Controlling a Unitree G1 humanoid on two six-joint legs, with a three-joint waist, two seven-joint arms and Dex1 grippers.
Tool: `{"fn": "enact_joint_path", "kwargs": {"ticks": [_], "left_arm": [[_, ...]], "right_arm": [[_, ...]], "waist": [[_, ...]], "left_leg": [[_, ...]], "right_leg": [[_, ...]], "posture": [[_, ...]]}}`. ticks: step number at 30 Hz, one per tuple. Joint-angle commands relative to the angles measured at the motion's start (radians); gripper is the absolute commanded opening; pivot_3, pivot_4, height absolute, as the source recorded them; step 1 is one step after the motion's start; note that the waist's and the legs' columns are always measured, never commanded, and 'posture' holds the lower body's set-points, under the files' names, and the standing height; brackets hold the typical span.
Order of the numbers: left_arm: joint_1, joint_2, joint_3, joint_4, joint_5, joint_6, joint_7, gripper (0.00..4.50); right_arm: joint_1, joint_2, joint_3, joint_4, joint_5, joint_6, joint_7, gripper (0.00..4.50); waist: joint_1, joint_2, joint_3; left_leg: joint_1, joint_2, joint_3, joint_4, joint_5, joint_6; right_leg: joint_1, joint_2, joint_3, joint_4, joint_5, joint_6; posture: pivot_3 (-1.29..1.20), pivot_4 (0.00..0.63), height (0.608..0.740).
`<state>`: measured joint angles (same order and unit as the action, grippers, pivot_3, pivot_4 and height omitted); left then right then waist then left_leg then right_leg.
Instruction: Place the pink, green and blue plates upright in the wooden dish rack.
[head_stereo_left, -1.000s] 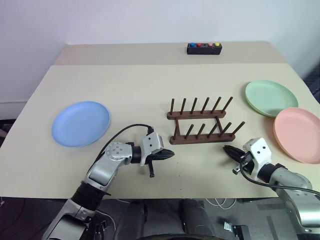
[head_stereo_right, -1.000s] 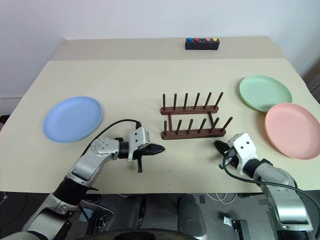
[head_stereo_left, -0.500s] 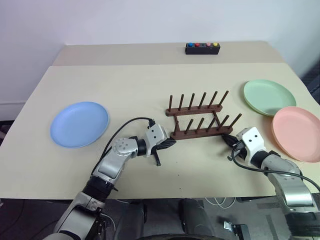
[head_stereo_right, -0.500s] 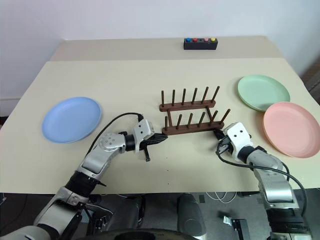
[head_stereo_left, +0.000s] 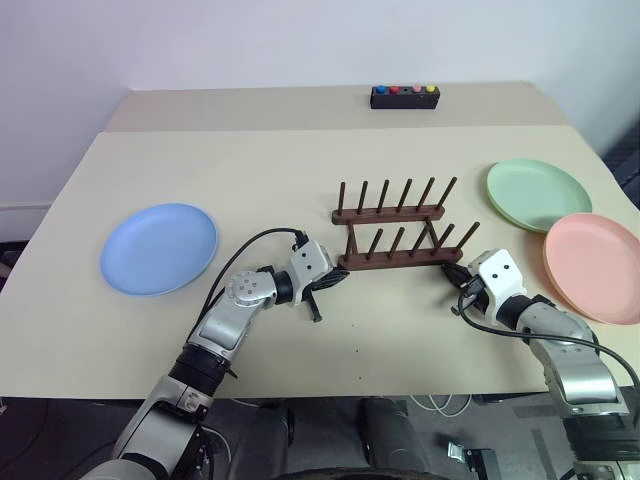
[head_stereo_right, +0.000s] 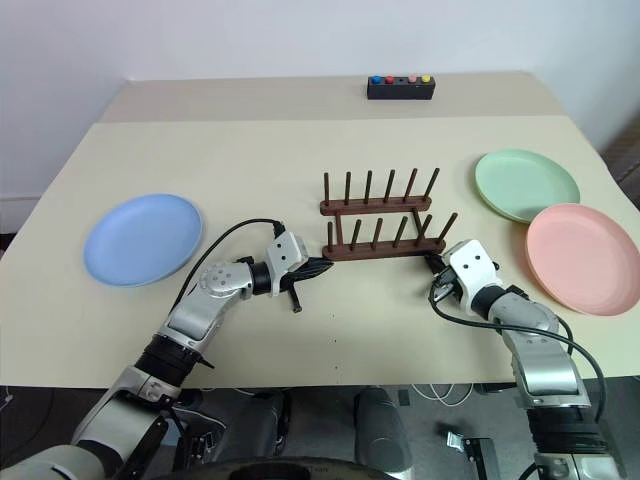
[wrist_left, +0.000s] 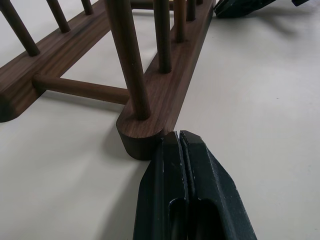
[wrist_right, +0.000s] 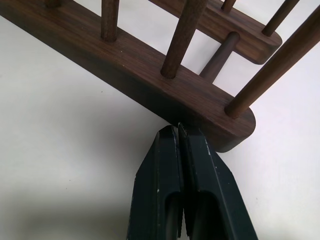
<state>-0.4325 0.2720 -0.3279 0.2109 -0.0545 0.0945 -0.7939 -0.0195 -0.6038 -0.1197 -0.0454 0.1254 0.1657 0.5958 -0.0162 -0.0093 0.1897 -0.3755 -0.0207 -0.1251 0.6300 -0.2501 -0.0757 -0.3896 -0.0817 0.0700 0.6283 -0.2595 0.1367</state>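
Both grippers, fingers pressed together and empty, butt the near bar of the wooden dish rack (head_stereo_left: 398, 233) at table centre: left gripper (wrist_left: 176, 142) at its left end, right gripper (wrist_right: 176, 134) apparently touching its right end, likely to nudge or square it. The blue plate (head_stereo_left: 158, 247) lies at nine o'clock, the green plate (head_stereo_left: 538, 194) and pink plate (head_stereo_left: 592, 266) at three.

Both arms are silver-grey metal with round jointed housings and white block-shaped wrists. A black cable loops over each forearm. Each pincer, left pincer (head_stereo_left: 340, 281) and right pincer (head_stereo_left: 451, 277), has two matte black tapered fingers.
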Motion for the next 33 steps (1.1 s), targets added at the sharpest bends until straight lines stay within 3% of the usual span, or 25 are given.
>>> {"fn": "enact_joint_path", "kwargs": {"ticks": [1,2,5,12,24,27,33], "left_arm": [[0.038,0.016,0.026,-0.057,-0.041,0.027,-0.032,0.00],[0.053,0.022,0.030,-0.084,-0.061,0.039,-0.048,0.00],[0.110,0.058,0.030,-0.179,-0.102,0.046,-0.105,0.00],[0.155,0.082,0.021,-0.295,-0.183,0.115,-0.181,0.00],[0.119,0.049,-0.002,-0.270,-0.170,0.115,-0.184,0.00],[0.125,0.051,-0.001,-0.276,-0.170,0.118,-0.178,0.00],[0.142,0.061,0.000,-0.289,-0.172,0.127,-0.168,0.00]], "right_arm": [[0.057,-0.028,-0.061,-0.099,0.038,0.018,0.020,0.07],[0.077,-0.041,-0.083,-0.131,0.055,0.033,0.031,0.07],[0.139,-0.080,-0.176,-0.228,0.103,0.096,0.047,0.95],[0.230,-0.182,-0.413,-0.265,0.087,0.188,0.021,4.42],[0.221,-0.156,-0.365,-0.185,0.004,0.292,-0.083,4.42],[0.220,-0.158,-0.339,-0.182,-0.013,0.301,-0.092,3.57],[0.235,-0.148,-0.308,-0.200,-0.038,0.318,-0.112,0.49]], "waist": [[0.001,0.000,0.000],[0.001,0.000,0.000],[-0.001,0.001,0.000],[0.007,0.000,0.001],[0.002,0.000,0.001],[0.002,0.000,0.001],[0.002,0.000,0.001]], "left_leg": [[0.000,0.000,0.000,-0.001,0.000,0.000],[0.000,0.000,0.000,-0.001,0.000,0.000],[-0.002,0.000,0.000,-0.003,0.000,0.000],[-0.004,0.000,0.000,0.001,0.000,0.000],[-0.007,0.000,0.000,0.000,0.000,0.000],[-0.008,0.000,0.000,0.001,0.000,0.000],[-0.009,0.000,0.000,0.001,0.000,0.000]], "right_leg": [[0.000,0.000,0.000,0.000,0.000,0.000],[0.000,0.000,0.000,0.000,0.000,0.001],[-0.003,0.000,0.000,0.000,0.000,0.003],[-0.003,0.000,0.000,-0.001,-0.002,-0.001],[-0.005,0.000,0.000,-0.002,-0.001,-0.002],[-0.006,0.000,0.000,-0.001,-0.001,-0.001],[-0.007,0.000,0.000,-0.001,-0.001,-0.001]], "posture": [[0.00,0.150,0.740],[0.00,0.150,0.740],[0.00,0.150,0.740],[0.00,0.150,0.740],[0.00,0.150,0.740],[0.00,0.150,0.740],[0.00,0.150,0.740]]}}
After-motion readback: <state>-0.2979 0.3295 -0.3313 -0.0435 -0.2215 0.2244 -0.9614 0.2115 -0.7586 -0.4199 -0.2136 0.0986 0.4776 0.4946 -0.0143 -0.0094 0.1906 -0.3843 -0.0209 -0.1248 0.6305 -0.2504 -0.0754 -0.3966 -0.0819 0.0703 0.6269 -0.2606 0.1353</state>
